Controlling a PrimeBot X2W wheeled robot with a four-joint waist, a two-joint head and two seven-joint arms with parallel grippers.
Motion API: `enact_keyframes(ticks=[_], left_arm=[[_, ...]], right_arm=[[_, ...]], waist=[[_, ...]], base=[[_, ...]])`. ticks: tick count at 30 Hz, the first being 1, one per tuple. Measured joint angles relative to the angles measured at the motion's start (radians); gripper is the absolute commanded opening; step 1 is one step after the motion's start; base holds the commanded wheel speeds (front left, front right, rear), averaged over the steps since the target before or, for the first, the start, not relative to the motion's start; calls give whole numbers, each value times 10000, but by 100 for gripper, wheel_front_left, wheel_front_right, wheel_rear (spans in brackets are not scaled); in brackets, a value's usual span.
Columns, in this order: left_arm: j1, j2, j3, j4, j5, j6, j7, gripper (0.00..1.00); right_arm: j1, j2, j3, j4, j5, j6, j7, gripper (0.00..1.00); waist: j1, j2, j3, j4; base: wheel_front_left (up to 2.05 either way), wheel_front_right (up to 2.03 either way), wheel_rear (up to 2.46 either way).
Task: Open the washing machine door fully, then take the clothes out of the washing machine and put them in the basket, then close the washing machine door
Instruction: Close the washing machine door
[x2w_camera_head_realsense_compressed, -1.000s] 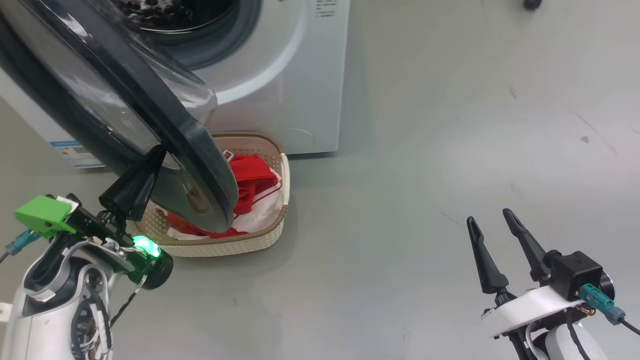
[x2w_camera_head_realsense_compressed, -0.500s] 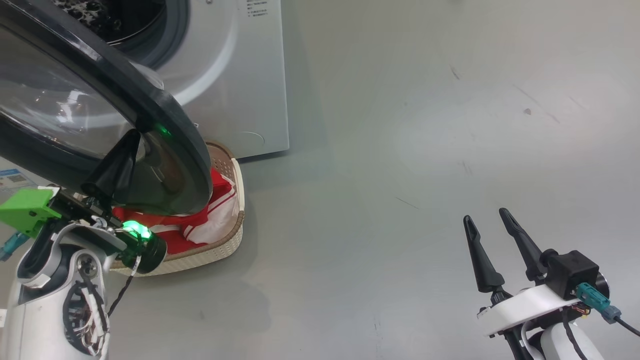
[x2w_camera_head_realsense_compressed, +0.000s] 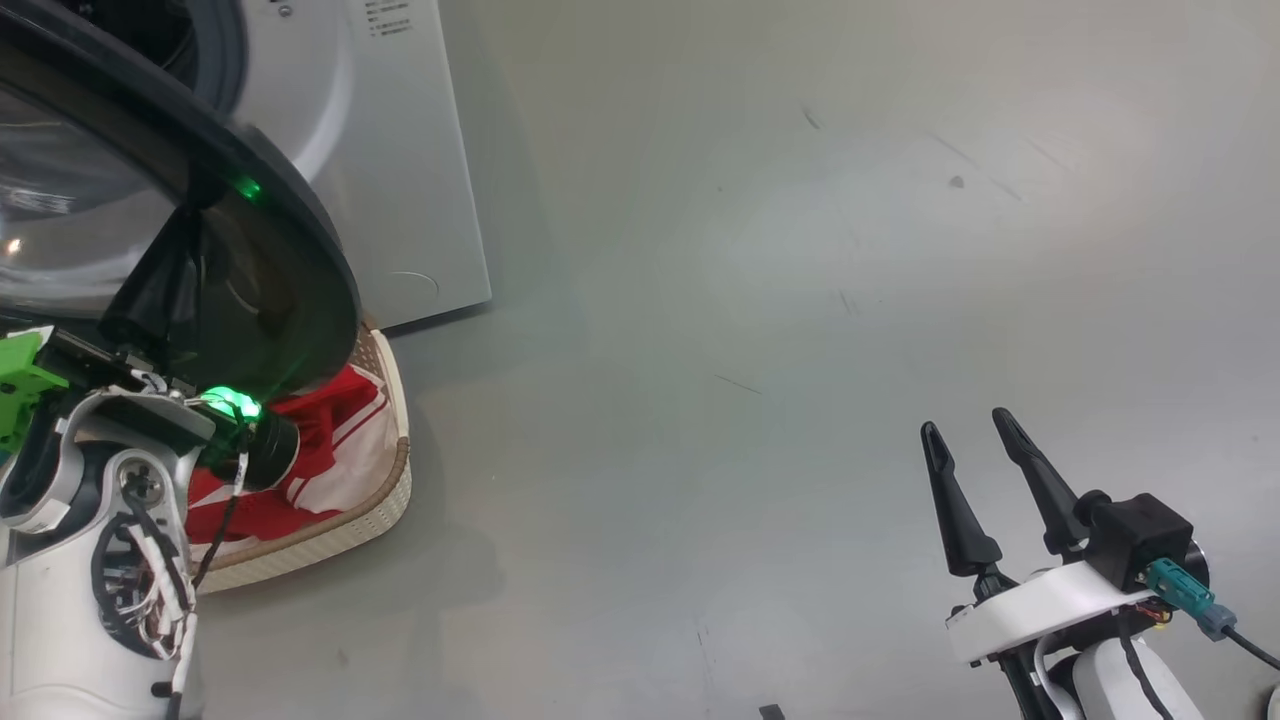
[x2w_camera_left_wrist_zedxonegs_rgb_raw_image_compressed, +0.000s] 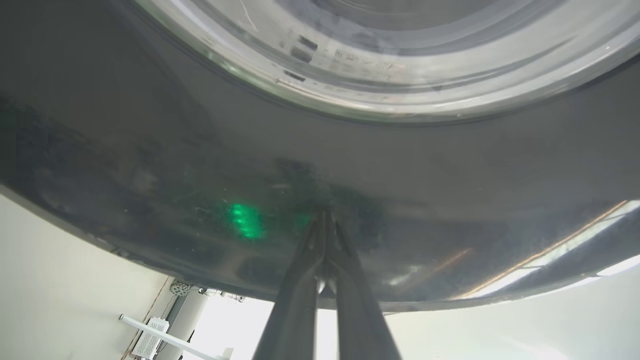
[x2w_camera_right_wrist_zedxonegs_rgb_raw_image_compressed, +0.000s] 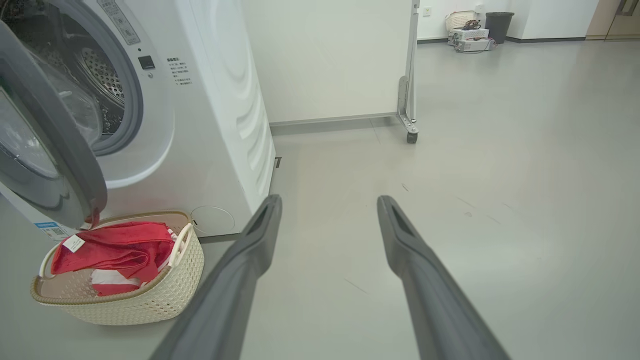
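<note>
Left end effector, fingers pinched shut on nothing, sets its tips against the glossy black rim of the washing machine door, which stands part-way open and overhangs the basket on the floor. Your right end effector hovers well apart over bare floor, fingers spread wide and empty. Red-and-white clothes lie heaped in the basket, just in front of the washing machine, and what the right wrist view shows of the steel drum looks bare. By that reading you are on the last step: closing the door. Your next move looks like a steady push with the closed tips, following the door's arc toward the machine until it seats against the grey seal. Mind the rim: it is smooth and curved, so the tips could skate off it, and the door's lower edge hangs close above the basket's rim.
</note>
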Motion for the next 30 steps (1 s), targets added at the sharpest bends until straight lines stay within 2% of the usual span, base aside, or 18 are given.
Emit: enact_keyframes(ticks=[7,13,21,30], left_arm=[[-344,-33,73,293,-38,-88,-368,0],[-577,-123,-219,533,-29,-163,-360,0],[-613,-159,-629,955,-63,-395,-67,0],[-79,-186,-1693,1310,196,-857,518,0]], right_arm=[[-20,94,-173,42,21,0,0,100],[-18,115,-405,25,48,0,0,100],[-18,111,-721,-209,46,0,0,100],[-18,-21,-838,-295,-42,0,0,100]], waist=[[0,0,124,-494],[0,0,225,-573],[0,0,184,-171],[0,0,-79,588]], base=[[0,0,0],[0,0,0],[0,0,0],[0,0,0]])
